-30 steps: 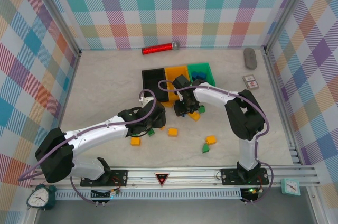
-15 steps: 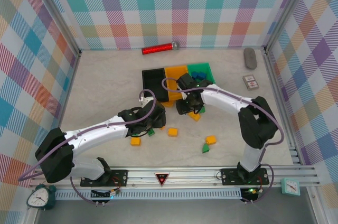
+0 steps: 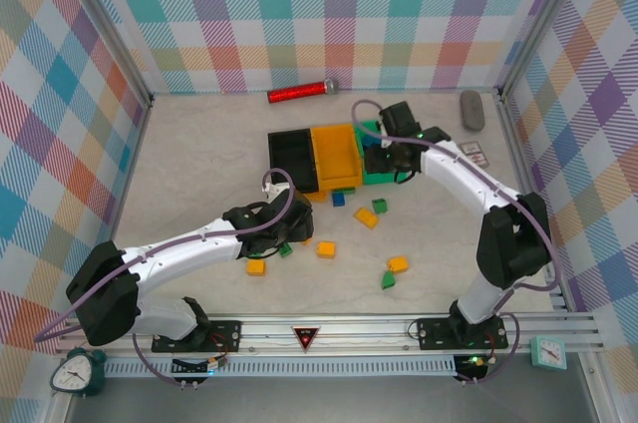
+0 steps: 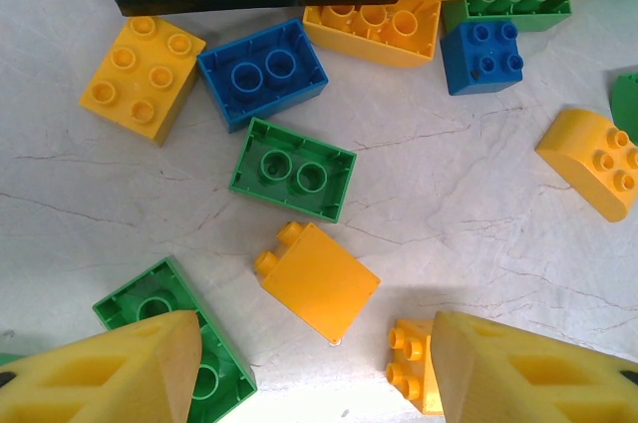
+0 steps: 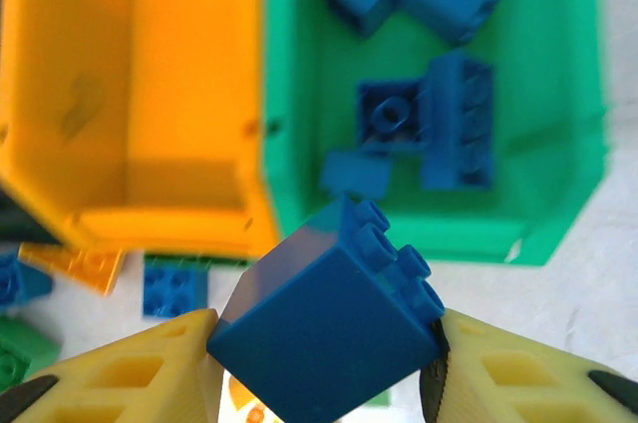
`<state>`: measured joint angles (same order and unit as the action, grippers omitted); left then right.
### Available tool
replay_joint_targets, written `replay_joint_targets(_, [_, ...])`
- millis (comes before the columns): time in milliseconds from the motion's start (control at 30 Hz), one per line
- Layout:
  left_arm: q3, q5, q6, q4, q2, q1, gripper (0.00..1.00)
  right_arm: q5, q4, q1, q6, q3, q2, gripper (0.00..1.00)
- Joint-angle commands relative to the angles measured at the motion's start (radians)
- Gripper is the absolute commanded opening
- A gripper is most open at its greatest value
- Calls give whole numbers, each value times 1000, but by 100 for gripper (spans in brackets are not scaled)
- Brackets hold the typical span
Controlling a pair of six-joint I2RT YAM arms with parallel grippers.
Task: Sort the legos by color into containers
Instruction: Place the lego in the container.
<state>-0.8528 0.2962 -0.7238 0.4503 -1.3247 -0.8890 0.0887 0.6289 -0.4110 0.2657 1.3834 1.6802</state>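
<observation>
My right gripper [image 5: 324, 353] is shut on a blue lego [image 5: 329, 328] and hangs over the near wall of the green container [image 5: 299, 94], which holds several blue legos [image 5: 454, 134]. The orange container [image 3: 336, 156] and black container [image 3: 294, 159] stand to its left. My left gripper [image 4: 311, 338] is open, low over the table, with an orange lego [image 4: 319, 278] lying on its side just ahead of the jaws. A green lego [image 4: 174, 328] is at its left finger and another orange one [image 4: 414, 363] at its right finger.
Loose blue [image 4: 261, 72], green [image 4: 293, 168] and yellow [image 4: 142, 74] legos lie in front of the bins. More orange [image 3: 398, 264] and green [image 3: 388, 280] legos lie nearer the arm bases. A red cylinder [image 3: 301, 93] and a grey oval [image 3: 472, 109] lie by the back wall.
My right gripper has carried the blue lego from the loose pile up and to the right, to over the green container. The left arm has not moved.
</observation>
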Motion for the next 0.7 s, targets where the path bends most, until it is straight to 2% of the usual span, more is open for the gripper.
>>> replay_joint_targets(0, [23,-2,-23,27,33,-13,62,-73,-28,51,31,83,81,50])
replay_joint_targets(167, [45,-2,-47,36,70,-14,62,-103,-19,104,44,195,202,51])
replay_joint_targets(400, [58,16,-57,62,104,-13,62,-151,31,116,40,355,317,61])
replay_joint_targets(667, [40,32,-54,72,79,-13,62,-236,-26,115,3,233,235,64])
